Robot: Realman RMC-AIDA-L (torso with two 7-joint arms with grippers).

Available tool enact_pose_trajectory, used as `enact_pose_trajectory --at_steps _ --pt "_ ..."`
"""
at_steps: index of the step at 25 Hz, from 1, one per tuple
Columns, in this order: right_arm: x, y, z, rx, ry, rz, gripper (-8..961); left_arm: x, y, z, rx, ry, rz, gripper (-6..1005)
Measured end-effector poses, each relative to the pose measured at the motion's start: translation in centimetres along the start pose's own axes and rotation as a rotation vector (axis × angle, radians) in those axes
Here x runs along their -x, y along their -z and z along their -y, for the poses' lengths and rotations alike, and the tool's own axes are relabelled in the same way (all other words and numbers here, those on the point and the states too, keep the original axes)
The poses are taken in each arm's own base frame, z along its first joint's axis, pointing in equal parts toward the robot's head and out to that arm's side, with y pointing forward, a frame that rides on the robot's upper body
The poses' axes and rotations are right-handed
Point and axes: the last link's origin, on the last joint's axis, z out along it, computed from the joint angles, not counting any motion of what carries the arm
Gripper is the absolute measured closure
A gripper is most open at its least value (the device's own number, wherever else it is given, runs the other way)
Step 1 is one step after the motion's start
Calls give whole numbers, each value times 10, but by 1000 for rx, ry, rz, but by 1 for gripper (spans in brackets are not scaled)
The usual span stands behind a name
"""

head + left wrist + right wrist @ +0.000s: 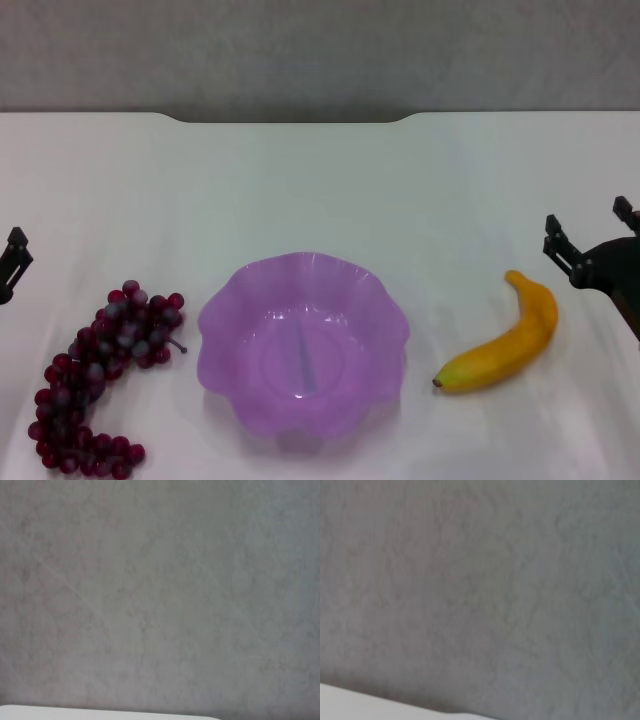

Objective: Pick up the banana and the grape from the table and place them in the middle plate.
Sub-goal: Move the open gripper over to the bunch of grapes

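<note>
Curved yellow banana [505, 345] and dark red grape bunch [98, 385] lay untouched on the white worktop [320, 190], so we judged no pick begun. Our right tool [590, 240], released, needed to reach the banana first for the scalloped purple plate [225, 320]; the left tool's state we could not tell.

Only small parts of the robot are showing in the head view. At the desk's right edge, the right end effector [590, 240] is appearing as matte black, angular hardware: two short blocky prongs with stepped, notched tips, joining a dark curved bracket that is running off the frame. At the desk's left edge, the left end effector [12, 262] is showing as one black, wedge-shaped piece with a squared tip. No cables, screws or markings are showing.
</note>
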Motion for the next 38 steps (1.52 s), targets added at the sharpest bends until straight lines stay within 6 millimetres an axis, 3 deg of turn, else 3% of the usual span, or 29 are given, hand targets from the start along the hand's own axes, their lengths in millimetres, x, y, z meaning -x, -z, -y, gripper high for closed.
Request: enact_pose_trajectory --at_steps 17,26,38 --pt "2 0 -9 22 -19 2 64 -1 -4 -3 38 24 17 112" --pt "-5 -6 -10 43 0 -70 64 -35 -17 -18 195 131 37 112" --pt "-7 -6 -9 43 3 -81 64 -64 -15 -39 201 203 254 116"
